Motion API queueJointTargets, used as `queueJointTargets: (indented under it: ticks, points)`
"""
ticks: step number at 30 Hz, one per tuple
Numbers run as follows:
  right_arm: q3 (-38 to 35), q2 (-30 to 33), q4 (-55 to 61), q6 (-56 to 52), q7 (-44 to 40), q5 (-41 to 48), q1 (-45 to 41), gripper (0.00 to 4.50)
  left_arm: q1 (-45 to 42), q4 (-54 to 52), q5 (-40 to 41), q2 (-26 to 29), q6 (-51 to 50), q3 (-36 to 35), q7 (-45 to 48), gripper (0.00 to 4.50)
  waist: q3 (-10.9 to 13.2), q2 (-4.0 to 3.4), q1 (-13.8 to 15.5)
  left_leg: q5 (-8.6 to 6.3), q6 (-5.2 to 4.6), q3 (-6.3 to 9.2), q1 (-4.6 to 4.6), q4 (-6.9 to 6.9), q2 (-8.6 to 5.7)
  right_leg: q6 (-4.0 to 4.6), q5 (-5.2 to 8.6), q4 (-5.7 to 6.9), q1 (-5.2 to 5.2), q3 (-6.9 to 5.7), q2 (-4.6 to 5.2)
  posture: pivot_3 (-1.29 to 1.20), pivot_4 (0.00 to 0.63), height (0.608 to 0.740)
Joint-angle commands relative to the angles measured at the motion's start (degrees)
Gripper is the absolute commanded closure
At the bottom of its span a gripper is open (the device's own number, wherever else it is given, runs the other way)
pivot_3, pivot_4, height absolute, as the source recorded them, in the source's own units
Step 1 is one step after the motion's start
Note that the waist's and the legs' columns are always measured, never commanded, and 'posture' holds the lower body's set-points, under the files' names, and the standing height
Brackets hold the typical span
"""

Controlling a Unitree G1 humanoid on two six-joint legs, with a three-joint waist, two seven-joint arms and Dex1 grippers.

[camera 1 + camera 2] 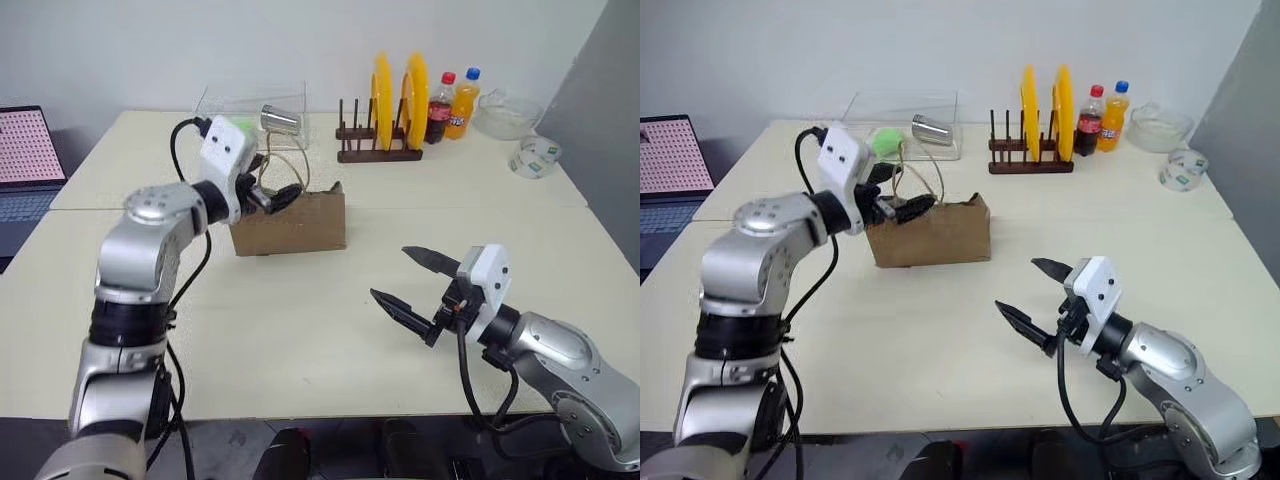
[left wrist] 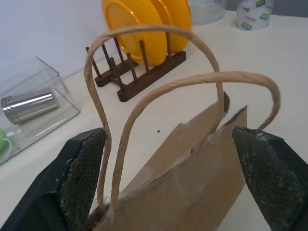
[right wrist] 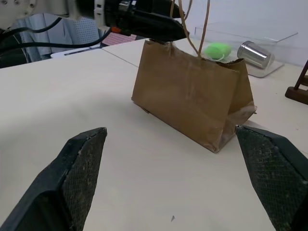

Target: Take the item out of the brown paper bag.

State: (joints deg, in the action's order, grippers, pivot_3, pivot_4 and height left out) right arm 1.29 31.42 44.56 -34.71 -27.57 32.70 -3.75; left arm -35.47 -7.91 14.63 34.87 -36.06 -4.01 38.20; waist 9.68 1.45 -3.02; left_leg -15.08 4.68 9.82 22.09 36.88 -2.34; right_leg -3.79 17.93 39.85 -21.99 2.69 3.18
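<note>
The bag stands upright on the table, a little to 11 o'clock of the table's middle, its two cord handles looping up above its open mouth. The item cannot be seen; whether it lies inside the bag cannot be told.

The left gripper is at the bag's top edge at the 9 o'clock end, jaws wide, one finger on each side of the bag's mouth and handles. In the left wrist view one cord runs down right beside that finger; whether it touches cannot be told. The jaws are not closed on the paper.

The right gripper hovers over bare table at about 4 o'clock of the bag, well apart from it, jaws wide and empty, pointing toward the bag.

Behind the bag, at 12 o'clock, a clear tray holds a green ball and a steel cup. At 1 o'clock a dark wooden rack carries two yellow plates; beside it stand two bottles, then a glass bowl and a tape roll. A laptop sits at 9 o'clock off the table.
</note>
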Motion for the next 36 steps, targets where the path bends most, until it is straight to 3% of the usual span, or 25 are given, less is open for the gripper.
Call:
queueJointTargets:
  ticks: [1,9,17,22,23,28,33,36]
  points:
    - [-1.0,0.2,0.6,0.8,-0.3,0.0,-1.2,0.0,6.9,-5.6,-0.2,1.3,5.5,-4.2,-0.6,0.12,0.0,-0.01,-0.1,-0.01,-0.01,-0.03,-0.01,-0.01,0.0,0.0,0.0,0.0,0.0,0.03,0.0,0.0,0.15,0.74]
    - [0.6,-0.6,-2.5,1.2,-0.6,-0.7,-6.4,0.0,16.8,-7.1,4.2,0.5,13.3,-10.1,1.3,0.12,0.0,-0.01,0.6,-0.01,-0.01,-0.05,-0.04,-0.01,0.0,0.0,0.0,-0.02,0.03,0.0,0.0,0.0,0.15,0.74]
    - [5.9,-5.2,-17.6,6.5,-0.7,-9.5,-21.0,2.57,31.6,-22.0,9.3,-2.4,13.3,-14.1,-1.0,0.1,0.0,-0.03,-0.1,-0.01,-0.01,-0.1,-0.1,-0.1,0.06,0.05,-0.03,-0.07,0.03,0.03,-0.01,0.0,0.15,0.74]
    - [9.8,-8.9,-34.1,12.4,-0.4,-18.7,-34.3,4.3,34.7,-23.9,7.3,-3.3,16.2,-12.0,-2.3,0.1,0.1,-0.12,0.1,-0.01,-0.01,-0.15,-0.2,-0.11,0.06,0.09,-0.05,-0.06,0.08,0.04,-0.03,0.0,0.15,0.74]
    - [10.2,-9.5,-37.3,13.3,-0.5,-20.1,-36.7,4.47,34.5,-23.7,7.2,-3.3,16.5,-11.5,-2.4,0.1,0.1,-0.11,0.0,-0.01,-0.01,-0.17,-0.19,-0.1,0.04,0.09,-0.06,-0.06,0.07,0.06,-0.02,0.0,0.15,0.74]
    - [12.4,-11.8,-57.1,18.9,-1.4,-27.4,-49.8,4.47,31.7,-21.2,6.5,-2.8,18.3,-10.0,-1.9,0.1,0.1,-0.13,0.0,0.0,0.0,-0.17,-0.16,-0.14,0.04,0.12,-0.07,-0.05,0.0,0.04,-0.02,0.0,0.15,0.74]
    - [17.2,-16.7,-91.0,32.6,0.3,-37.7,-67.8,4.47,28.5,-16.2,5.7,-0.6,21.2,-8.2,1.6,0.1,0.1,-0.17,-0.7,0.0,0.01,-0.28,-0.17,-0.22,0.06,0.18,-0.1,-0.01,-0.12,0.09,-0.03,0.0,0.15,0.74]
    - [18.3,-19.9,-104.4,39.4,3.1,-41.9,-73.8,4.47,26.9,-13.2,5.2,0.2,23.2,-7.1,3.4,0.1,0.1,-0.17,-1.5,0.01,0.02,-0.34,-0.17,-0.35,0.09,0.21,-0.1,0.01,-0.24,0.1,-0.04,0.0,0.15,0.74]
